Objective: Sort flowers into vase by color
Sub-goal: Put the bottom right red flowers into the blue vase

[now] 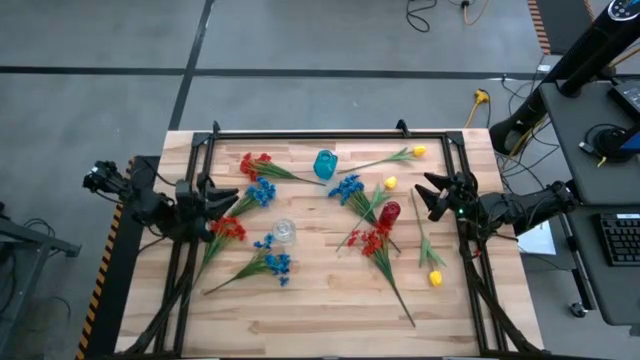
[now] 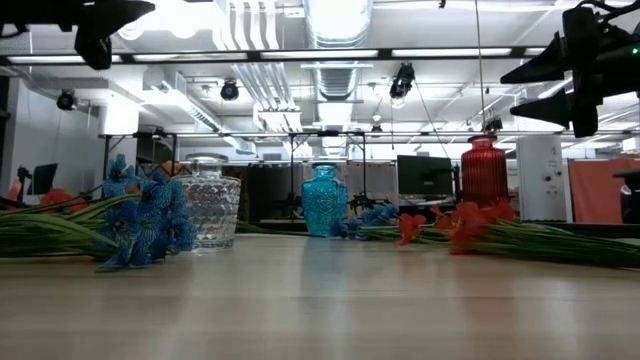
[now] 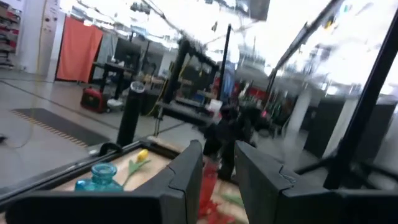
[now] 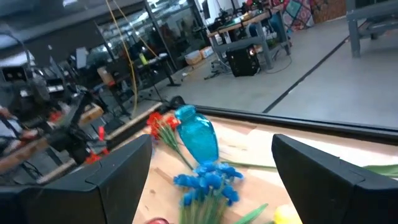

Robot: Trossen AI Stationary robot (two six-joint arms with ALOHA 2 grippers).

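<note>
Flowers lie flat and scattered on the wooden table [image 1: 300, 310]: red heads [image 1: 255, 162], [image 1: 230, 228], [image 1: 372, 240], blue heads [image 1: 262, 192], [image 1: 275, 263], [image 1: 347, 188] and yellow heads [image 1: 418, 151], [image 1: 390, 183], [image 1: 435, 278]. Three vases stand upright among them: blue [image 1: 325, 163], clear glass [image 1: 284, 232] and red [image 1: 389, 212]. My left gripper [image 1: 232, 198] hovers open over the left side, above stalks and off the table. My right gripper [image 1: 422, 196] hovers wide open at the right side, raised high [image 2: 510, 93], beside the red vase [image 2: 485, 170].
A black frame [image 1: 320, 133] rims the table's far edge and sides. The near strip of the tabletop [image 1: 320, 330] holds only stalk ends. Cables and a desk with a keyboard [image 1: 620, 240] lie beyond the right side.
</note>
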